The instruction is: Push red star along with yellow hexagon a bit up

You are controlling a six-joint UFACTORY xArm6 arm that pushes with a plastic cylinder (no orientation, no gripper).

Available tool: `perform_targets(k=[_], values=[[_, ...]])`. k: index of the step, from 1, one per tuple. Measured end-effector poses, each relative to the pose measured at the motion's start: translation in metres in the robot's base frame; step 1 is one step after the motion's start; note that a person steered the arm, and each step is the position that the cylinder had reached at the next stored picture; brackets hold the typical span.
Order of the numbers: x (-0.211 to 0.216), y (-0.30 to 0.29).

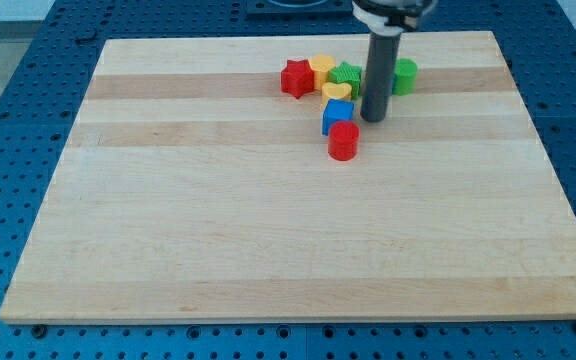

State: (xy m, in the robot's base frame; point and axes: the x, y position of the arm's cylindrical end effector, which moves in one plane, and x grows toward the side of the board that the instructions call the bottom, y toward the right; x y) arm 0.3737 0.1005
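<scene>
The red star [296, 78] and the yellow hexagon [321, 68] sit touching near the top of the wooden surface [218, 220], at the left end of a small block cluster. My tip [373, 119] is down on the surface to their right and slightly lower, so it would likely need to come around beneath them to push upward. The tool is a bare rod with nothing to open or close, and it holds nothing; the star is bright red with blunt points.
</scene>
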Motion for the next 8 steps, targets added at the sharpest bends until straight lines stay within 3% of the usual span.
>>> perform_targets(k=[2,3,4,6,8], values=[[0.077,0.005],[0.12,-0.019],[0.136,-0.061],[0.133,-0.16],[0.086,-0.181]])
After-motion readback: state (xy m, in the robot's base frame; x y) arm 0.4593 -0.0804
